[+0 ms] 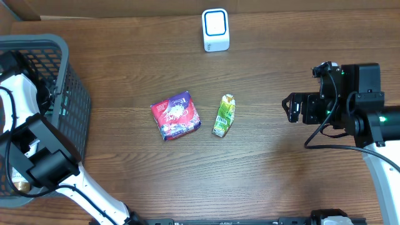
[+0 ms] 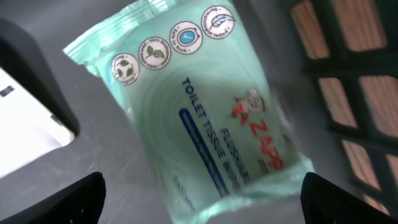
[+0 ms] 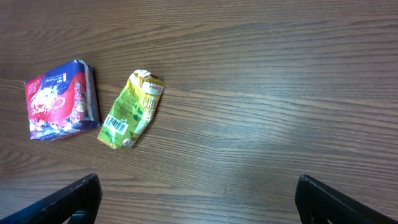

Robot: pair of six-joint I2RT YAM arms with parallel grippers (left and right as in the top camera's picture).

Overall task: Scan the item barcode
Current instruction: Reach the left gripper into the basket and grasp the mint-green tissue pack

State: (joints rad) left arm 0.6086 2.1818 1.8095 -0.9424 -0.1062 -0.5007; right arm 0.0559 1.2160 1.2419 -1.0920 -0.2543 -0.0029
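A pale green pack of toilet tissue wipes [image 2: 199, 106] lies slanted on the grey floor of the basket and fills the left wrist view. My left gripper [image 2: 202, 199] is open just above it. The pack's lower end lies between the two wide-apart fingertips [image 2: 81, 199] and touches neither. My right gripper [image 3: 199, 199] is open and empty over bare wood at the table's right side, also seen from overhead [image 1: 292, 107]. A white barcode scanner [image 1: 215, 29] stands at the back centre.
The dark mesh basket [image 1: 62, 81] sits at the left edge with my left arm reaching into it. A red snack packet [image 1: 175, 115] and a crumpled green pouch [image 1: 224, 115] lie mid-table. A white box with a black edge [image 2: 25, 130] lies beside the pack.
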